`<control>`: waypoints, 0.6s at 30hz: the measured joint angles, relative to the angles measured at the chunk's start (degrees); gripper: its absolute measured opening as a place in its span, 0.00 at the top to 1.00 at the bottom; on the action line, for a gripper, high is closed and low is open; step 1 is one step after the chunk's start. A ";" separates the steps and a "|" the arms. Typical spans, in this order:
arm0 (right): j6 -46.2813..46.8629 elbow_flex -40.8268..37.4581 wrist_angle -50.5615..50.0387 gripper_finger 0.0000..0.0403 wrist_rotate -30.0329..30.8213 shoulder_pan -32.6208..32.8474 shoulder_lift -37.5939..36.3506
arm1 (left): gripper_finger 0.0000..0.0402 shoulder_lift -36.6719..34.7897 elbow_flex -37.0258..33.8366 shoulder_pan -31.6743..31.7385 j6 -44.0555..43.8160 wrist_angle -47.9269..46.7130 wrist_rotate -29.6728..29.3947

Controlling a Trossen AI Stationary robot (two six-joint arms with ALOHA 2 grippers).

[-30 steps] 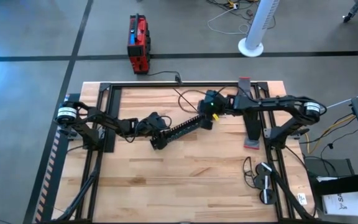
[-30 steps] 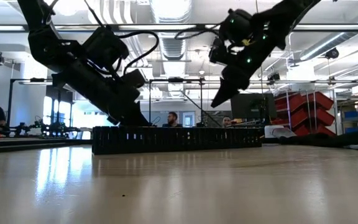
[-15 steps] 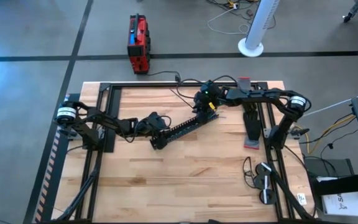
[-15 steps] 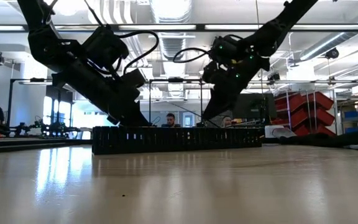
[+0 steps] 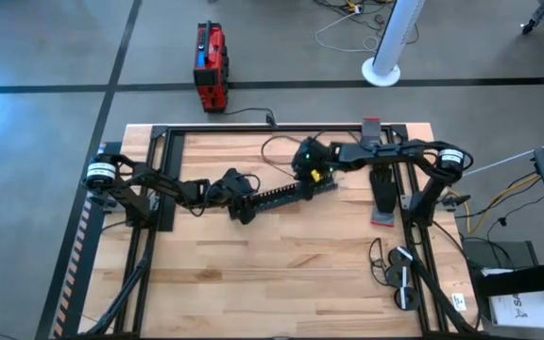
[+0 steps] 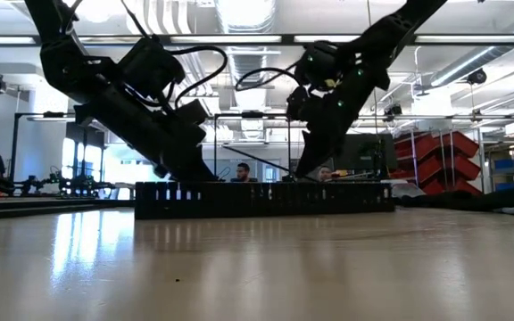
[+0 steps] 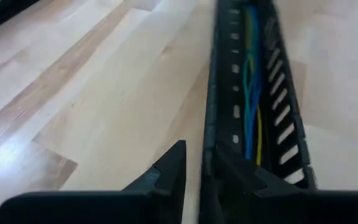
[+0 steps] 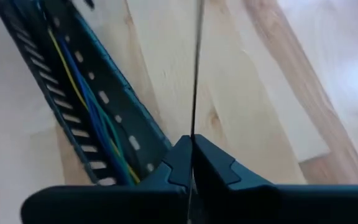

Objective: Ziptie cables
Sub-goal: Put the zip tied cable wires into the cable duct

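A long black slotted duct point(image 5: 286, 195) lies on the wooden table between my two grippers. The cables point(image 7: 248, 93), thin blue, green and yellow wires, run along inside it and also show in the right wrist view point(image 8: 86, 87). My left gripper point(image 5: 244, 210) is shut on the duct's left end. My right gripper point(image 5: 314, 175) stands low by the duct's right end, shut on a thin black strip point(image 8: 196, 74). Whether it also touches the duct, I cannot tell. My left gripper pinches one side wall of the duct point(image 7: 207, 140) at its left end, with one finger outside point(image 7: 169, 168) and one inside the channel point(image 7: 247, 180). The fingers lie roughly along the duct, slanting down. The duct rests flat on the table. My right gripper pinches the thin black strip point(image 8: 192, 127) between its two shut fingertips. The fingers slant down toward the table. The strip runs straight on past the fingertips over the wood beside the duct.
A black metal frame point(image 5: 163, 179) rings the work area. A black bar with red ends point(image 5: 382, 194) lies at the right, and a coiled cord with small parts point(image 5: 399, 274) sits near the front right. People point(image 6: 244, 171) are in the room behind.
My right gripper has gone toward the table's left edge and come down to the duct's right end, staying shut on the strip. The duct has turned about: its right end has swung toward the near edge while the left end stayed in my left gripper.
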 joint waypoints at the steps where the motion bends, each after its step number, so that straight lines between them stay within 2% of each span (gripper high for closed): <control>1: 0.51 0.00 0.00 1.00 2.25 1.19 0.00 | 0.85 0.00 0.00 0.00 -0.35 -0.04 -0.18; 3: 1.75 -0.02 -0.03 1.00 5.29 3.33 0.00 | 0.85 0.00 0.00 0.00 -0.56 -0.04 -0.42; 9: 3.86 -0.04 0.06 1.00 9.03 7.58 -1.12 | 0.85 0.00 0.00 0.00 -1.23 -0.08 -0.85; 13: 6.24 -0.04 0.06 1.00 9.23 8.81 -2.36 | 0.85 0.00 0.00 0.00 -1.26 -0.30 -2.46; 18: 6.81 -0.07 -0.76 1.00 9.17 10.01 -2.71 | 0.89 -0.04 0.00 0.00 -0.28 -0.38 -1.34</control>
